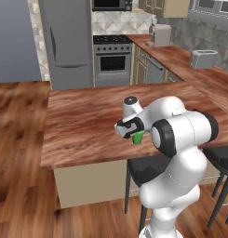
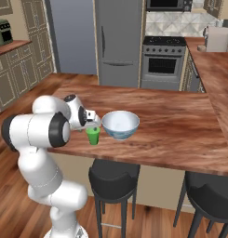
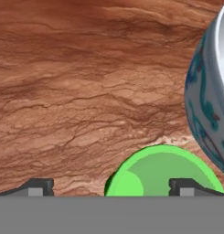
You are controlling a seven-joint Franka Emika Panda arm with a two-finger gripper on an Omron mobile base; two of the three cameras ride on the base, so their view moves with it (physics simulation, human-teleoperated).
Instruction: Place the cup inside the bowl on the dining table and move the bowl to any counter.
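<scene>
Two task items stand on the dining table (image 1: 83, 125). Left base view: gripper (image 1: 132, 134) hangs at the cup's upper left, hiding only part of it. Right base view: cup (image 2: 93, 135) upright just beside the bowl (image 2: 120, 124), apparently apart. Hand view: fingertips (image 3: 38, 187) spread wide, holding nothing, with the open rim off-centre toward the right one. Judgement: light, rigid, probably slick tumbler; grip the tapered wall below the rim.
</scene>
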